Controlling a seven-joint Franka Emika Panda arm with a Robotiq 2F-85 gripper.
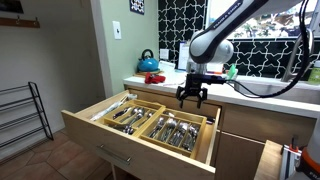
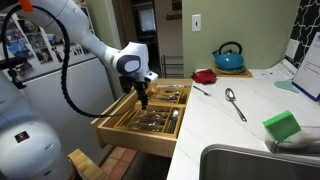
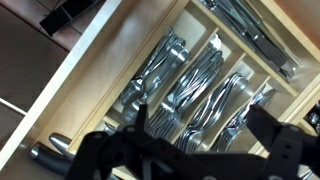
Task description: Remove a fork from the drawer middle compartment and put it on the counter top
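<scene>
My pincer (image 1: 193, 97) hangs released above the drawer (image 1: 110, 138). The forks (image 3: 200, 75) seem tightly nested; I may snag several together.

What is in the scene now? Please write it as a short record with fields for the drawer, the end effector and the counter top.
drawer: drawer pulled open, wooden organiser inside
contents: silver cutlery lying in long parallel sections
end effector: end effector open, holding nothing, hovers above the drawer
counter top: counter top carries a spoon, a green sponge and a teal kettle
task state: no fork grasped yet
</scene>
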